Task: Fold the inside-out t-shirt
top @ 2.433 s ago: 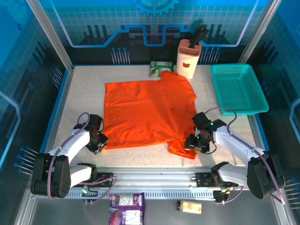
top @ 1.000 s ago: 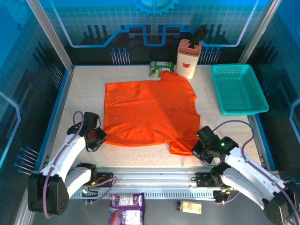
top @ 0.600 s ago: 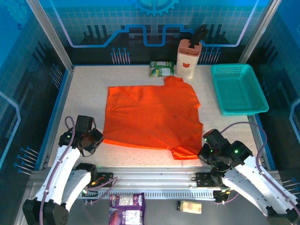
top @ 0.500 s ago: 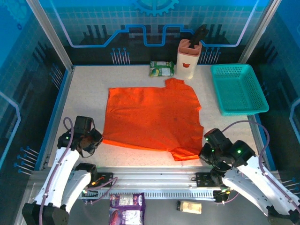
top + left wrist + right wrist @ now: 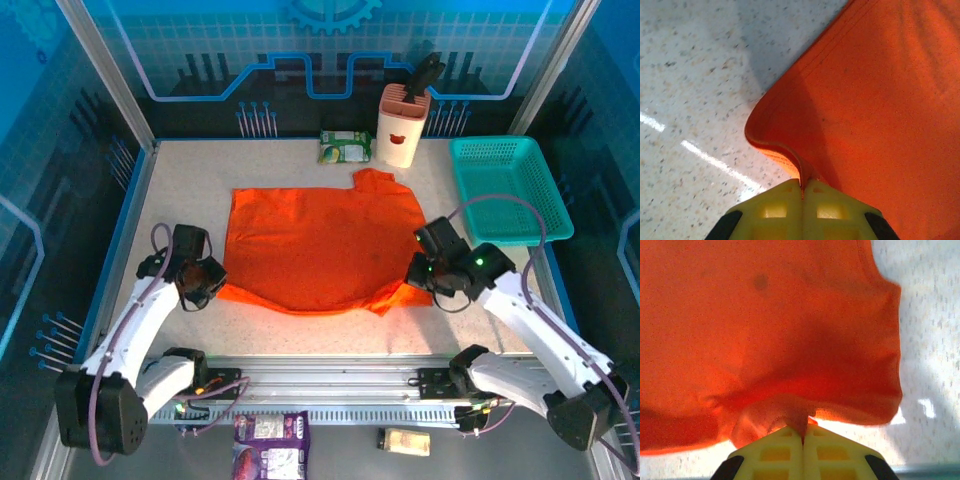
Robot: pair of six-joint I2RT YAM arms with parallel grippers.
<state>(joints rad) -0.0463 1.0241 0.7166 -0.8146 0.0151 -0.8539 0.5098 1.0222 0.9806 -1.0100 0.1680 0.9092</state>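
Note:
The inside-out t-shirt point(image 5: 325, 240) is bright orange and lies spread over the middle of the table, its near edge lifted and sagging between my two grippers. My left gripper point(image 5: 207, 283) is shut on the shirt's near left corner; in the left wrist view the hem point(image 5: 790, 155) curls into the closed yellow fingers point(image 5: 802, 187). My right gripper point(image 5: 418, 280) is shut on the shirt's near right corner, and in the right wrist view bunched cloth point(image 5: 790, 415) is pinched at the fingertips point(image 5: 804, 432). The far sleeve point(image 5: 375, 180) lies flat near the holder.
A teal mesh basket point(image 5: 510, 190) stands at the right edge. A pink and white holder point(image 5: 403, 125) and a green packet point(image 5: 345, 146) sit at the back. A purple packet point(image 5: 272, 445) lies in front of the rail.
Both grippers, still shut on the shirt's near corners, have lifted and moved away from the near rail toward the back, carrying the near edge over the shirt. The far edge has stayed put.

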